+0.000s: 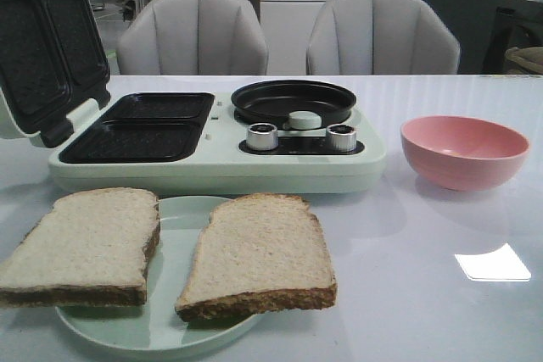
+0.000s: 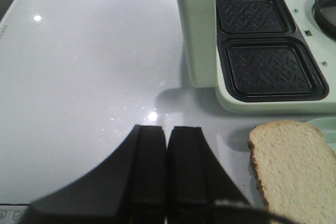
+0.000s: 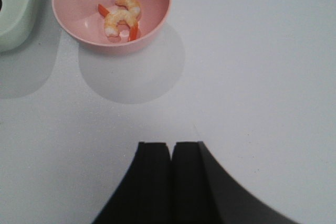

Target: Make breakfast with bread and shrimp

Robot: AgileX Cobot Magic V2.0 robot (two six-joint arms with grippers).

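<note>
Front view: two bread slices lie side by side on a pale green plate at the near left of the counter; pink bowl at right, contents hidden. Right wrist view shows shrimp inside that bowl. Breakfast maker stands behind the plate, lid open, trays bare. Left gripper jaws clenched, holding nothing; right gripper likewise.
</note>
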